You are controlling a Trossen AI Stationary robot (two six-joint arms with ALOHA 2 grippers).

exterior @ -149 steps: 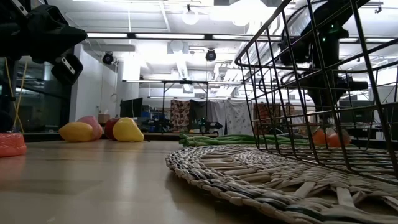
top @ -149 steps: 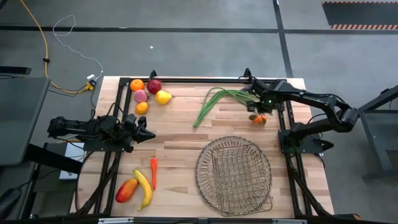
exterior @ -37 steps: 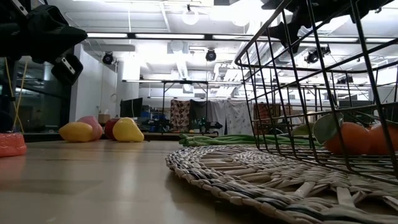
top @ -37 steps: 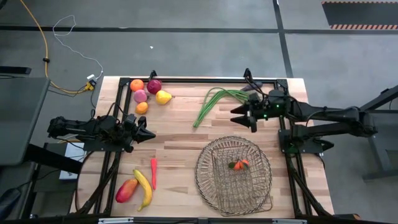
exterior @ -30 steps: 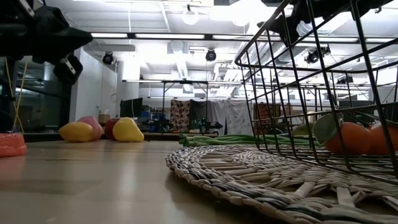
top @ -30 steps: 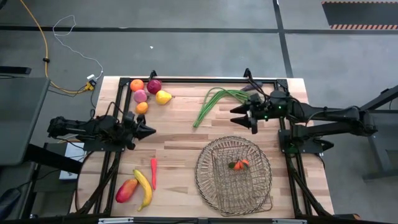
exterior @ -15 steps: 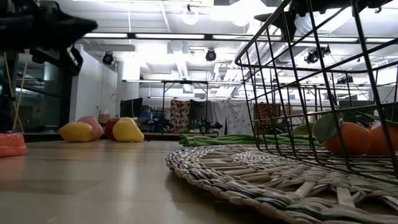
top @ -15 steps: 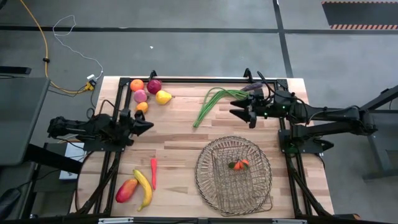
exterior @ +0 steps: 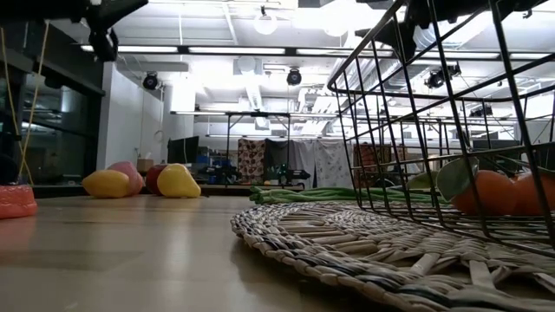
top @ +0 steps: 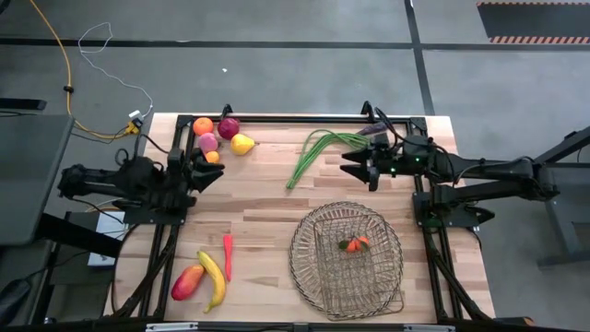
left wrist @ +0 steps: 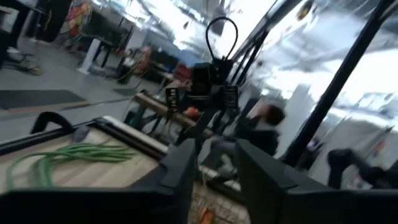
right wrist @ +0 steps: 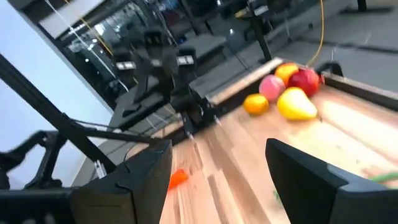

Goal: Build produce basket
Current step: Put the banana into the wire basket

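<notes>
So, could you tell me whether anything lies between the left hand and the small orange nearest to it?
Nothing visible does. The left hand hovers right beside the small orange.

I'm looking down on a pale wooden worktop (top: 267,198) with a black frame along its far edge. At the far left corner sit two oranges (top: 203,126), a dark red apple (top: 229,127), a pink peach (top: 208,142) and a yellow pear (top: 242,144), close together. Long green beans (top: 318,149) lie spread near the far middle. The wire basket (top: 387,267) rests on the near right part. Near left, a red chilli (top: 228,255), a banana (top: 216,280) and a mango (top: 188,281) lie side by side.
</notes>
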